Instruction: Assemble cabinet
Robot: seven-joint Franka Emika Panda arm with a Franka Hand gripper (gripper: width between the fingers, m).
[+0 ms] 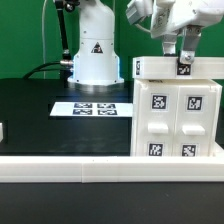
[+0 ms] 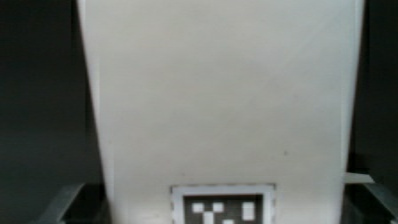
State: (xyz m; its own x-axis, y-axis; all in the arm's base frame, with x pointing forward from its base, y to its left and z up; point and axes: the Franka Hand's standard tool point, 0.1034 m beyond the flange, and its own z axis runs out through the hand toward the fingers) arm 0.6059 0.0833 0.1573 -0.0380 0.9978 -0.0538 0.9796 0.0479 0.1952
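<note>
The cabinet (image 1: 176, 122) is a large white box standing upright at the exterior view's right, with two tagged doors on the face toward the camera. A wider white top panel (image 1: 150, 68) lies across it. My gripper (image 1: 185, 60) comes down from above onto that panel by a small tag (image 1: 185, 69). In the wrist view the white panel (image 2: 222, 100) fills the middle, with a tag (image 2: 226, 208) at its near end. My gripper (image 2: 217, 205) straddles it, and a dark finger (image 2: 68, 202) shows against each side edge. The jaws look closed on the panel.
The marker board (image 1: 88, 108) lies flat on the black table mid-scene. The arm's white base (image 1: 92, 55) stands behind it. A long white border rail (image 1: 90, 166) runs along the table's front edge. A small white piece (image 1: 3, 130) shows at the exterior view's left edge.
</note>
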